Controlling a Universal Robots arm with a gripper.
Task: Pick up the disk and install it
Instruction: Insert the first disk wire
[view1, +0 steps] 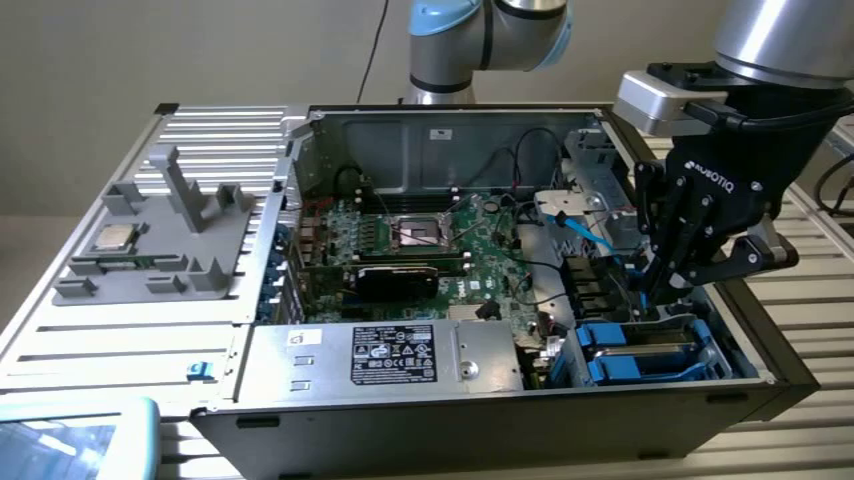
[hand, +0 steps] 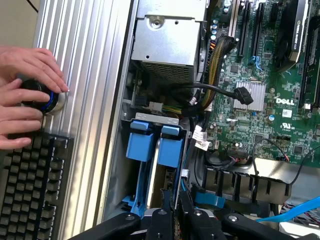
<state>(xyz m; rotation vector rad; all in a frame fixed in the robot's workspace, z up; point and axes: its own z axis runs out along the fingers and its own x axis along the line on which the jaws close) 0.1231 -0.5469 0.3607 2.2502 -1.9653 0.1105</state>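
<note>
One slatted table (view1: 817, 330), beige wall (view1: 134, 50), disk (hand: 169, 150) gripped

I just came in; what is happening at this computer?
The robot's gripper reaches down into the drive bay of the open computer case, apparently shut on the disk in its blue carrier, which stands on edge in the bay. Beside the case, a person's hands rest on a round knob next to a keyboard.
</note>
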